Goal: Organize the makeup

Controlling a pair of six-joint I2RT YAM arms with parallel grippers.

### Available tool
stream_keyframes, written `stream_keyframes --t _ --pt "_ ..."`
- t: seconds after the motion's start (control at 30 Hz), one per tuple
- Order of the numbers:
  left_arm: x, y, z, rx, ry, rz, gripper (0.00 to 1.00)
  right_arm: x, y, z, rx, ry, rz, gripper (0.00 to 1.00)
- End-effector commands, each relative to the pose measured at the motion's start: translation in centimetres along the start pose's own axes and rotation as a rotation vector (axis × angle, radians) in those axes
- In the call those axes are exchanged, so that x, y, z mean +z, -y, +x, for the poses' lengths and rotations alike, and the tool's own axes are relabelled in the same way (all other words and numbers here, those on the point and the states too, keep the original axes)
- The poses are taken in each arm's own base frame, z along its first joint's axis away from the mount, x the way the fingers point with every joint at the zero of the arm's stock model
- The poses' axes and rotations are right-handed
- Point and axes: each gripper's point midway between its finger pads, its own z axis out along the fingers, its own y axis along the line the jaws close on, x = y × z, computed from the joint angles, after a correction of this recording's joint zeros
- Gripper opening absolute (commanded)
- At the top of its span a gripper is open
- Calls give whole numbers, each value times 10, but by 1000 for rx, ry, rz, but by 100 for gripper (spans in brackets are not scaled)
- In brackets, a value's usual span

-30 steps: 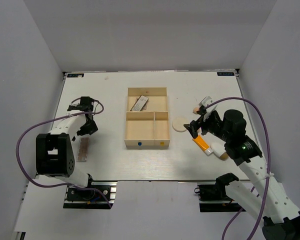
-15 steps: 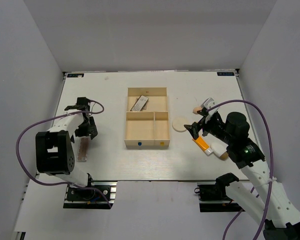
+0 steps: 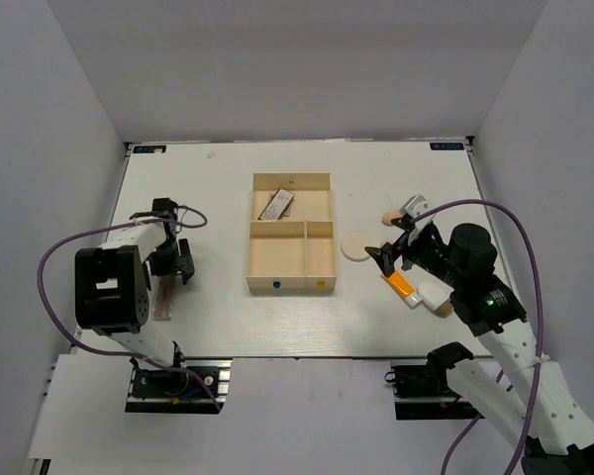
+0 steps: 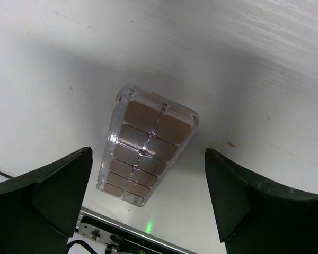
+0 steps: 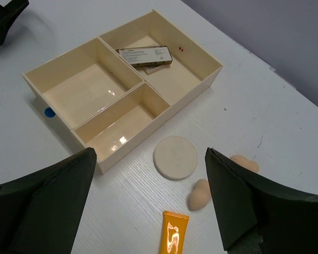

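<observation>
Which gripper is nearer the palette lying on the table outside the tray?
Left. The left gripper hovers open right over the palette; the right gripper is on the far side of the tray, by the orange tube.

The left arm (image 3: 107,292) and right arm (image 3: 505,341) are showing white shells, black joints and fingers (image 4: 53,196), trailing looping purple cables (image 3: 40,282)
</observation>
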Motion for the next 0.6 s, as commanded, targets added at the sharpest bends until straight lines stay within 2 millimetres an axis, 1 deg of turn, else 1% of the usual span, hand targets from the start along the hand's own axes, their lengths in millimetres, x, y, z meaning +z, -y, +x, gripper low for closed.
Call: stream_keyframes --t 0.0,0.07,0.1,0.17,0.2,0.23,0.3,0.5,0.53,0.57 --pt "16 8 8 -1 -42 34 95 -2 1 -13 -15 45 10 89" --pt "21 14 13 7 -82 52 92 -3 1 -12 -14 43 11 89" --pt "23 17 14 12 -90 68 87 -3 1 -13 -16 46 10 89" --pt "25 23 16 18 -111 95 83 -3 1 -14 -17 49 11 89" --pt "25 24 16 24 -108 102 77 -3 1 -13 -16 47 11 89" --pt "25 25 16 27 -111 111 74 -3 1 -13 -14 47 12 89" --pt "25 30 17 33 -120 134 71 -3 2 -14 -17 49 16 89" --pt "19 48 9 52 -117 227 59 -3 1 -14 -16 50 13 89" --pt "16 52 6 52 -110 253 54 -3 2 -14 -15 49 17 89" --pt "15 58 1 47 -88 283 52 -3 2 -14 -16 49 17 89"
